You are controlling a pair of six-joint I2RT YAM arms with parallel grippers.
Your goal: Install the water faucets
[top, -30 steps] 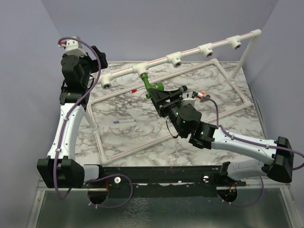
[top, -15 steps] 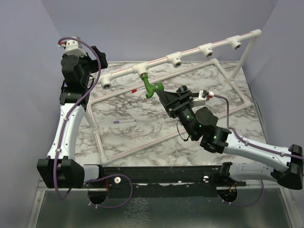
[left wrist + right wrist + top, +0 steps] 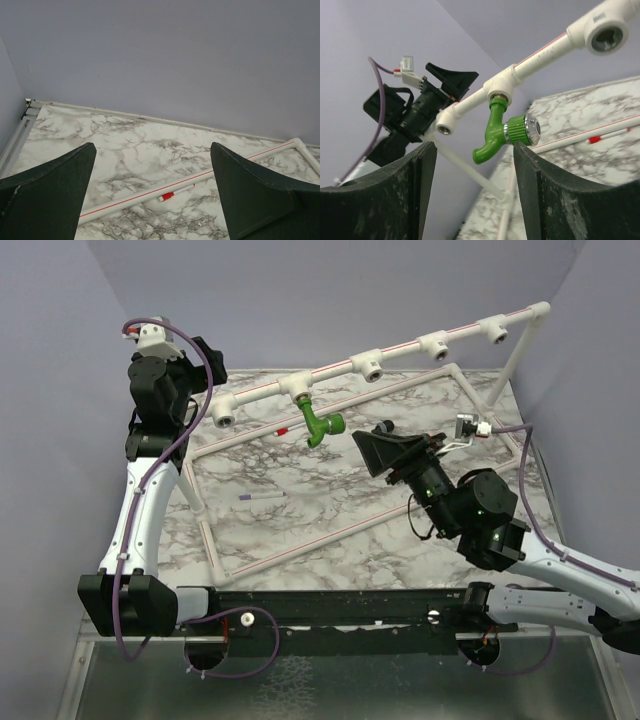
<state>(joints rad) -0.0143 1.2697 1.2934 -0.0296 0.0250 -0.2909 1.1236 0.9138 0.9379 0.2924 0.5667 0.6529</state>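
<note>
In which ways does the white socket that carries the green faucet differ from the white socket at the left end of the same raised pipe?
The faucet socket is filled: the green faucet hangs from it, spout down. The left-end socket shows an open, empty hole. The faucet socket has pipe on both sides, while the left-end socket ends the run. Both are white fittings on the raised pipe.

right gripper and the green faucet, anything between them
Nothing: in the top view only bare marble table shows between the right gripper and the green faucet.
</note>
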